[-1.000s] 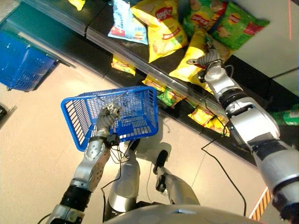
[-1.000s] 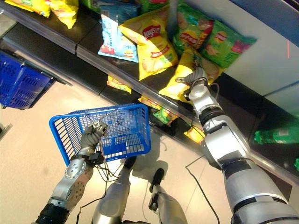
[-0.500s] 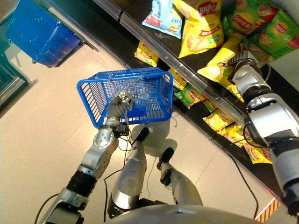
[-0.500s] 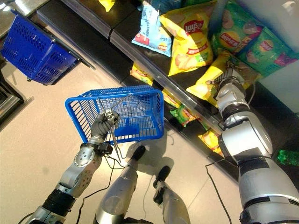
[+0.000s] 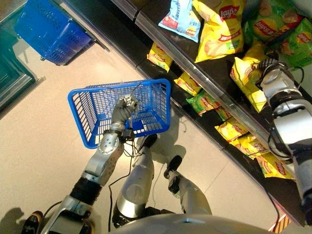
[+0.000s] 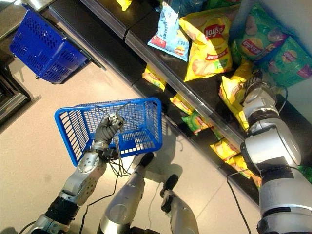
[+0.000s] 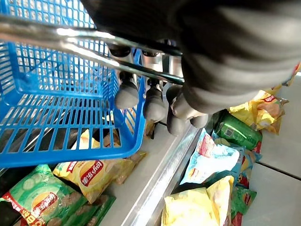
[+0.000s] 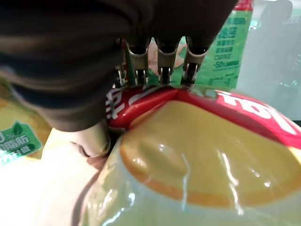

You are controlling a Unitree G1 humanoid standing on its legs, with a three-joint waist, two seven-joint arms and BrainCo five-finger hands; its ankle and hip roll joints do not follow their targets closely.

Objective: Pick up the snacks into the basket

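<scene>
My right hand [image 8: 94, 141] grips the body of a yellow chip bag [image 5: 246, 80] lying near the front edge of the shelf [image 5: 204, 73]. My left hand [image 5: 124, 108] is curled round the wire handle of the blue basket [image 5: 92, 114], held off the floor. The bag looks light, puffy, slick and crushable, so I judge the body the best hold.

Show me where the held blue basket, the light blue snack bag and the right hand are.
Blue basket [image 5: 90, 109], left eye view, on its mesh side wall.
Light blue snack bag [image 6: 171, 29], right eye view, on the bag's middle.
Right hand [image 6: 253, 90], right eye view, on the back of the hand.
</scene>
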